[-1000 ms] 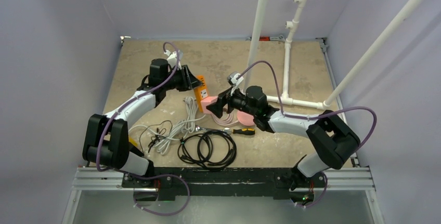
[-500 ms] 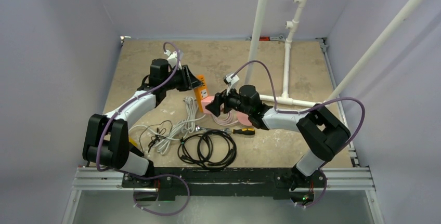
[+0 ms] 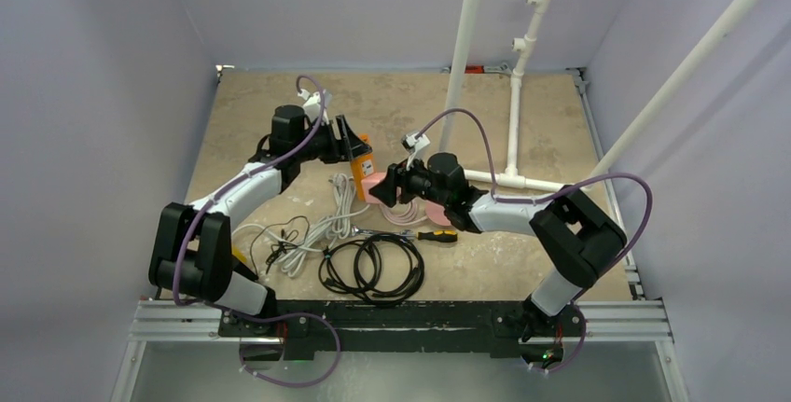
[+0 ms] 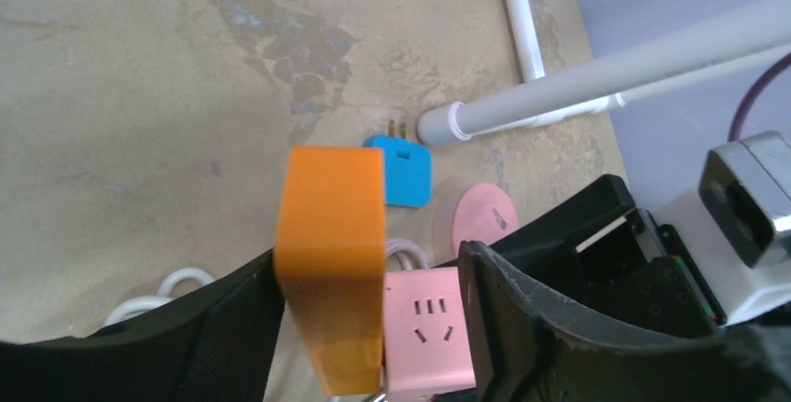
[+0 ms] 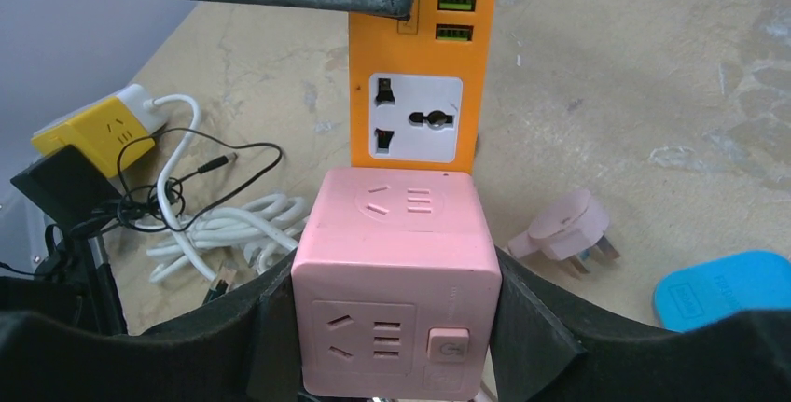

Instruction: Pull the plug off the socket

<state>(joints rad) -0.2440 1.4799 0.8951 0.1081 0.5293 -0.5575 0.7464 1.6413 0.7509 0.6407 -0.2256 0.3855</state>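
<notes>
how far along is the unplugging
Done: right hand clamps the pink cube. In hand: left hand straddles the orange power strip, a gap showing beside one finger. Left: the cube still sits against the strip; pulling them apart remains.

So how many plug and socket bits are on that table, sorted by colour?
Orange: 1, the orange power strip
Pink: 3, the pink cube socket, the pink plug and the round pink socket
Blue: 1, the blue adapter
Yellow: 1, the yellow cube socket
Total: at least 6
</notes>
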